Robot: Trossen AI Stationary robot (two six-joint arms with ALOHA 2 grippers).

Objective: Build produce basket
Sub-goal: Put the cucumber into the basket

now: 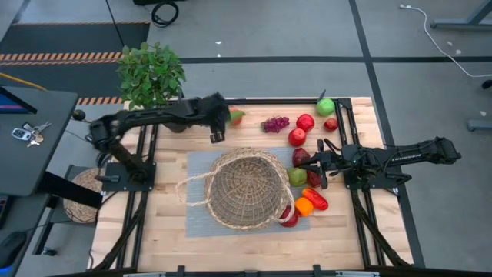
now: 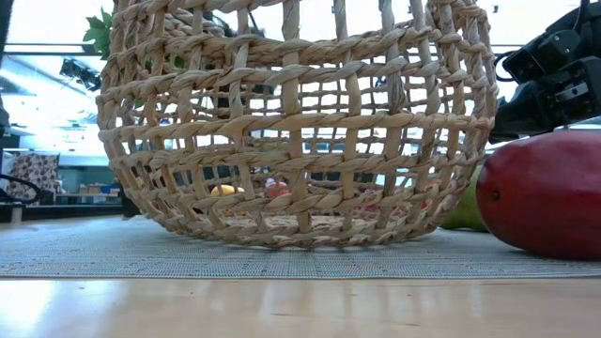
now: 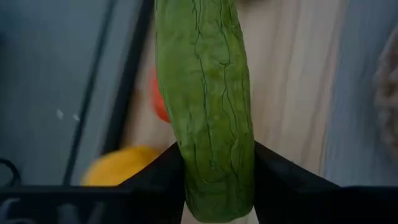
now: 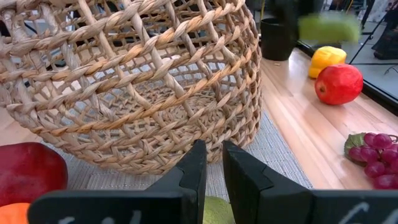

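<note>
Left gripper [image 3: 217, 186] clamped on green cucumber [image 3: 208, 99], seen by its wrist camera, right gripper [image 4: 213, 168] empty, jaws closed, beside wicker basket [image 1: 246, 188], overhead.

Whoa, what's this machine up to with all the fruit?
It is filling a large round woven wicker basket that sits on a grey mat mid-table. The left gripper has its fingers closed on a long green cucumber near the table's far edge, by a leafy potted plant. The right gripper waits shut beside the basket, holding nothing. The other fruits, such as the purple grape bunch, lie on the table outside the basket.
</note>
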